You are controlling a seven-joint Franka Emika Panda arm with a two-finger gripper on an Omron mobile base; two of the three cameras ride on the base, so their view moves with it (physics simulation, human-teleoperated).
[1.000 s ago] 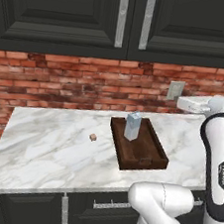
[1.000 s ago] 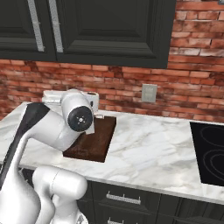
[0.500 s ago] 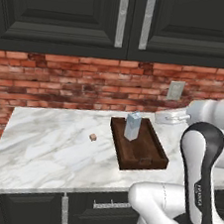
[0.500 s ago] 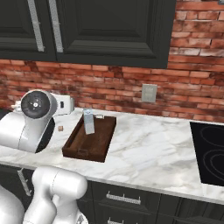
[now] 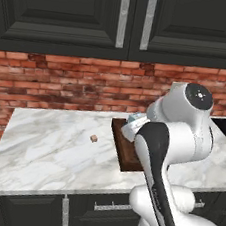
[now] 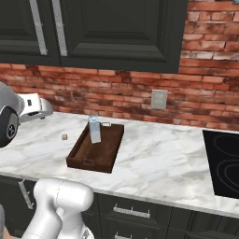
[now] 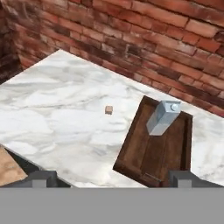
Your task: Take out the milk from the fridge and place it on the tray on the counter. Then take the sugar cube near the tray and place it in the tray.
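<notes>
The milk point(image 7: 162, 117) stands upright in the far end of the dark wooden tray point(image 7: 144, 162) on the marble counter point(image 7: 57, 113). The carton point(image 6: 94, 130) also shows in the right base view, inside the tray point(image 6: 100, 154). The sugar cube point(image 7: 109, 110) lies on the marble a little left of the tray, apart from it; I also see the cube point(image 5: 94, 139) in the left base view. My gripper point(image 7: 111, 178) hangs above the counter's near edge, open wide, with nothing between its fingers. The fridge is out of view.
A brick wall with an outlet point(image 6: 159, 99) backs the counter, under dark upper cabinets. A black cooktop point(image 6: 224, 163) lies at the right end. My arm covers most of the tray point(image 5: 125, 149) in the left base view. Bare marble spreads left of the cube.
The arm has swung leftward, carrying the hand away from over the tray toward the counter's left side. The milk stays in the tray and the gripper stays open.
</notes>
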